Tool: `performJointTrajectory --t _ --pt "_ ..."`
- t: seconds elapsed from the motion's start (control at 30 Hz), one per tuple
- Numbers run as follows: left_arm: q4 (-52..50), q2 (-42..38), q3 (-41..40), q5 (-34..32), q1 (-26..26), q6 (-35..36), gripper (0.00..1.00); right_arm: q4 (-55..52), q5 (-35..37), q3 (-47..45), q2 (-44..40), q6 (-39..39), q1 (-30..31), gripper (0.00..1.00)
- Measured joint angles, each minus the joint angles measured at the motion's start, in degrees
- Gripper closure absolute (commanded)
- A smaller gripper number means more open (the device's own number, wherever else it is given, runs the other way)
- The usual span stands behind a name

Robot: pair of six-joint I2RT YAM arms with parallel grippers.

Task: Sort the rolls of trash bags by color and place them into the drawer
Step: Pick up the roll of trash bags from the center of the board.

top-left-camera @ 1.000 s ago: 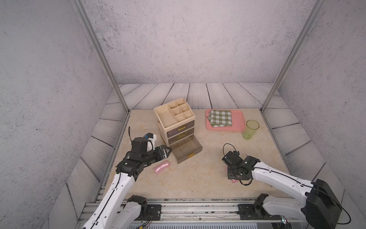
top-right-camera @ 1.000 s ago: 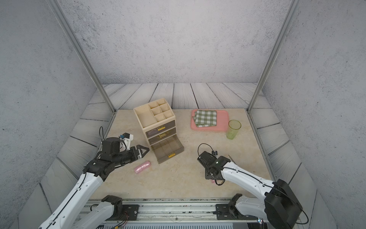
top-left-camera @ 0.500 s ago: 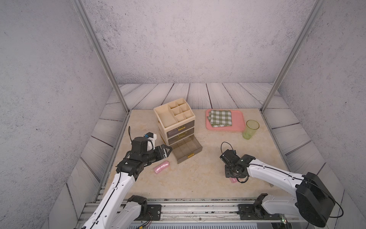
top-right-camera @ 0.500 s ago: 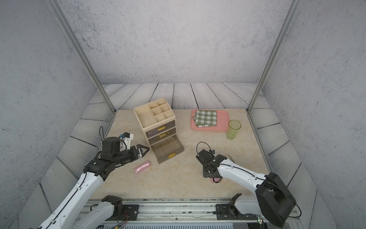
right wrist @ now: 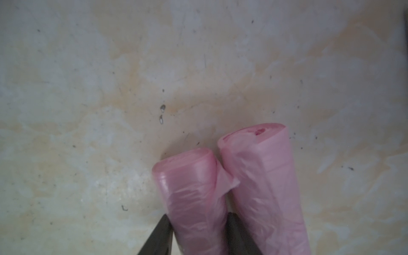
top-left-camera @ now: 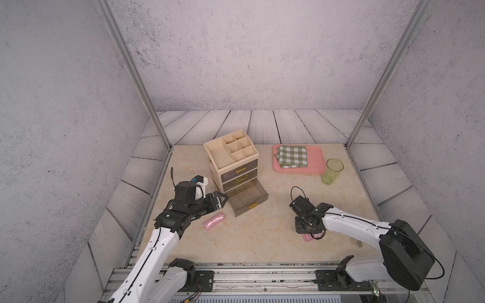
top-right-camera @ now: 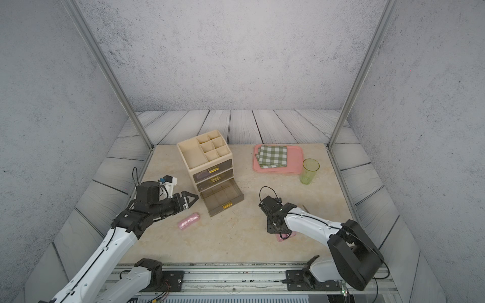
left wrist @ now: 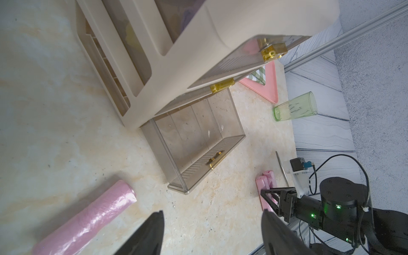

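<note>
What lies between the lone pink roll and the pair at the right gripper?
Only bare tabletop separates the lone pink roll from the pair, in both top views.

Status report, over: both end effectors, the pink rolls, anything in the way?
Left end effector open, empty. Right end effector astride one pink roll, grip unconfirmed; second pink roll alongside. Loose third pink roll; bottom drawer open, unobstructed.

Left arm (top-left-camera: 164,242): white forearm rising forward from the near rail to a black wrist.
Left gripper (top-left-camera: 221,200): slanted downward, pointing ahead and inward; jaws wide apart with nothing between them, as the left wrist view (left wrist: 212,213) confirms.
Right arm (top-left-camera: 351,221): stretched low from its base toward the middle, wrist bent downward.
Right gripper (top-left-camera: 311,234): pointing straight down; jaws narrow, fingers (right wrist: 161,231) pressed against either side of one pink roll (right wrist: 194,194).
</note>
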Motion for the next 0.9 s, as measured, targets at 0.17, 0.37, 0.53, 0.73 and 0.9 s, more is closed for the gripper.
performJointTrajectory --t 0.17,0.37,0.53,0.73,0.9 --pt "0.7 0.0 -0.9 0.0 0.0 -0.1 0.25 0.3 -0.4 0.3 1.1 -0.3 0.0 0.60" --pt "1.0 0.1 -1.6 0.1 0.0 -0.4 0.25 0.4 -0.5 0.6 1.5 -0.5 0.0 0.72" --pt "0.9 0.3 -1.6 0.2 0.0 -0.4 0.25 0.3 -1.2 0.6 0.2 -0.5 -0.1 0.73" --pt "0.8 0.2 -1.6 0.1 0.0 -0.5 0.25 0.2 -4.7 0.9 -4.7 -0.7 -0.1 0.72" --pt "0.6 -0.6 -1.6 -0.2 0.0 -0.6 0.25 0.7 -8.5 3.5 -5.2 -0.9 -0.1 0.73"
